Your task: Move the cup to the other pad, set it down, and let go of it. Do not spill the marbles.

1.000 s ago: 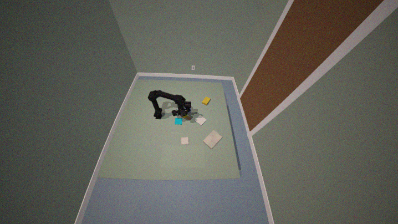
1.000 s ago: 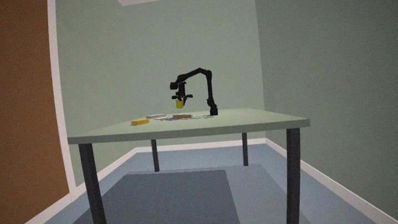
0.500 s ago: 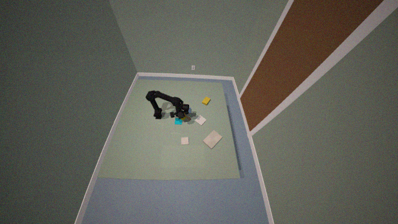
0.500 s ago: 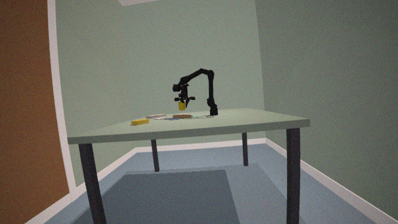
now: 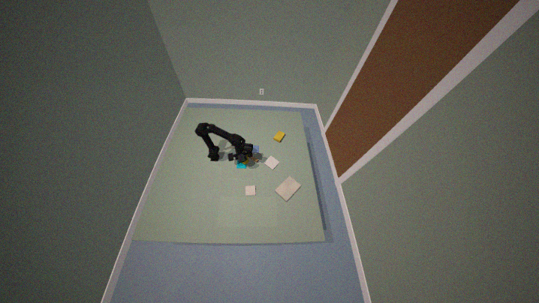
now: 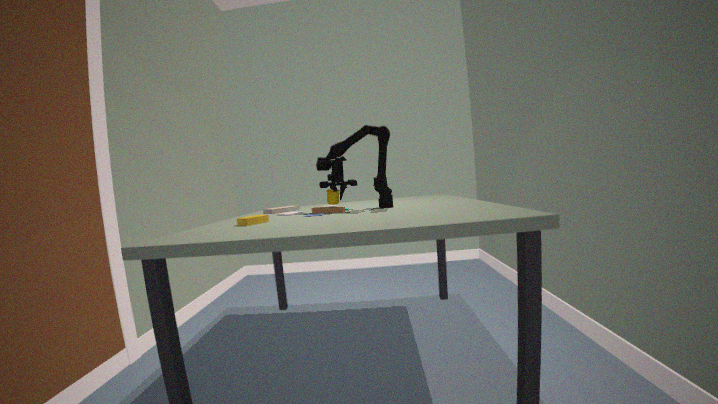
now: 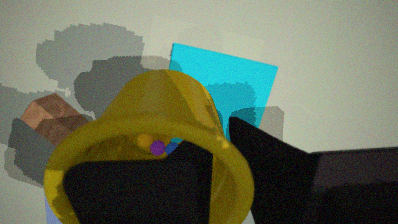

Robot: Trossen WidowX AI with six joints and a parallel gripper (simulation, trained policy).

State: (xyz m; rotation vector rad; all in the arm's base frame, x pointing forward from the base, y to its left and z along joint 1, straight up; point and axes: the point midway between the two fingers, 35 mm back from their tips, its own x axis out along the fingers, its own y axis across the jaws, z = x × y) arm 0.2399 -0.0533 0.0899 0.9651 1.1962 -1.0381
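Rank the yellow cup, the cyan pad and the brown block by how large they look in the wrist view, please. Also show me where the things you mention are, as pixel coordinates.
1. Yellow cup (image 6: 332, 196) (image 7: 160, 95)
2. Cyan pad (image 5: 241, 165) (image 7: 220, 67)
3. Brown block (image 6: 328, 210) (image 7: 45, 112), partly hidden

The cup is nearest that camera.

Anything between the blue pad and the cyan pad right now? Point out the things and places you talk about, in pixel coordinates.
Yes: the brown block (image 5: 256, 160) (image 6: 328, 210) (image 7: 52, 117), in the exterior view; above it hangs the yellow cup (image 5: 245, 161) (image 6: 332, 196) (image 7: 162, 92).
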